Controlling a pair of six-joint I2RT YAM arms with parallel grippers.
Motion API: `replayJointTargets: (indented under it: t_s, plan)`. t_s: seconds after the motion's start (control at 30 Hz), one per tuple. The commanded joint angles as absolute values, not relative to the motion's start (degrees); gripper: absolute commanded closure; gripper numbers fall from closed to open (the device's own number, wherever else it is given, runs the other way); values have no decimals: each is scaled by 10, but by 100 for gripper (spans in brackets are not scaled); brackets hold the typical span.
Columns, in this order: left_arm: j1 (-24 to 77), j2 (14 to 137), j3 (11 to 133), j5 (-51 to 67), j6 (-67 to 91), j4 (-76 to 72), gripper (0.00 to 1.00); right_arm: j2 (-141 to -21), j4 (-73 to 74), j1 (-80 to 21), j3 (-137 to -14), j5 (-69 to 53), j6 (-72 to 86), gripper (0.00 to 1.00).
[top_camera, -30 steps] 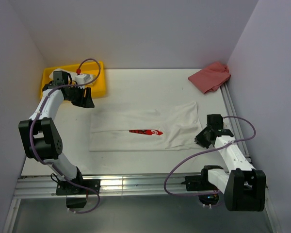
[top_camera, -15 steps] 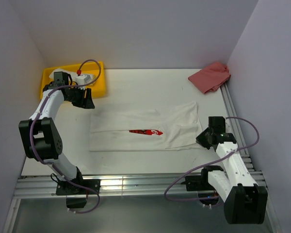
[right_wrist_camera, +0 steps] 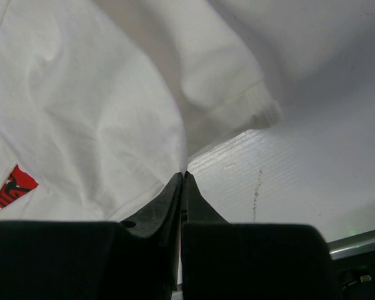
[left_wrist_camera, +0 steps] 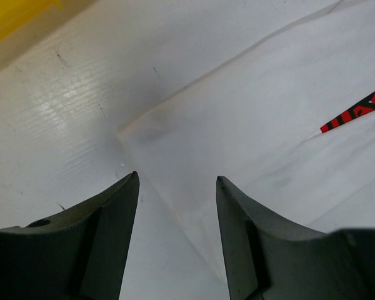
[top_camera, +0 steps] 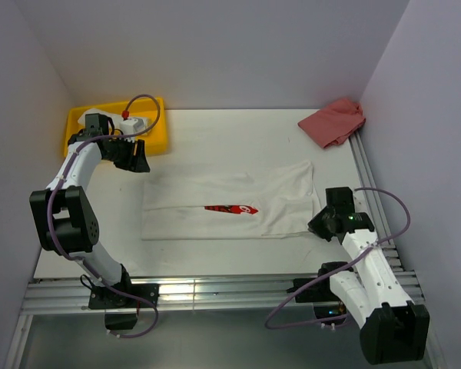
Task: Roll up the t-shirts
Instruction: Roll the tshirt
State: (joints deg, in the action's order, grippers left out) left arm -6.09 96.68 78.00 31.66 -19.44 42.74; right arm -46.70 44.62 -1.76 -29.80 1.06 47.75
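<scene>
The left gripper [left_wrist_camera: 177,177] is hovering open over a corner of the flat white cotton t-shirt [top_camera: 232,201]. The right gripper [right_wrist_camera: 182,175], closed, is sitting at its hem.

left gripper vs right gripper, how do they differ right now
The left gripper is open, jaws well apart, by the far left corner of the t-shirt. The right gripper is shut tight, at the shirt's near right edge. Both point down toward the same white shirt, only the right one holding it.
</scene>
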Motion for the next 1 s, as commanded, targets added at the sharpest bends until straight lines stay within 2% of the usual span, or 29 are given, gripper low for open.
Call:
replayJointTargets:
  t_s: [0.0, 0.37, 0.43, 0.47, 0.53, 0.57, 0.7, 0.8, 0.97]
  plan:
    - [-63, 966, 774, 330, -207, 422, 42, -446, 472, -23, -318, 27, 488, 100]
    - [-63, 976, 777, 327, -210, 426, 41, -435, 497, -23, -330, 39, 490, 97]
    - [-64, 976, 776, 326, -210, 426, 41, -418, 504, -25, -334, 42, 491, 93]
    - [-64, 976, 775, 327, -210, 426, 40, -415, 508, -25, -337, 47, 491, 86]
    - [-66, 973, 775, 330, -210, 427, 39, -408, 531, -25, -353, 54, 490, 79]
    - [-67, 973, 775, 332, -210, 427, 39, -404, 534, -25, -359, 56, 490, 71]
    - [-80, 970, 779, 341, -208, 433, 34, -386, 541, -39, -380, 61, 503, 59]
    - [-95, 971, 778, 349, -209, 445, 33, -388, 537, -69, -391, 71, 524, 57]
    - [-128, 976, 752, 350, -219, 455, 32, -431, 470, -187, -402, 94, 582, 57]
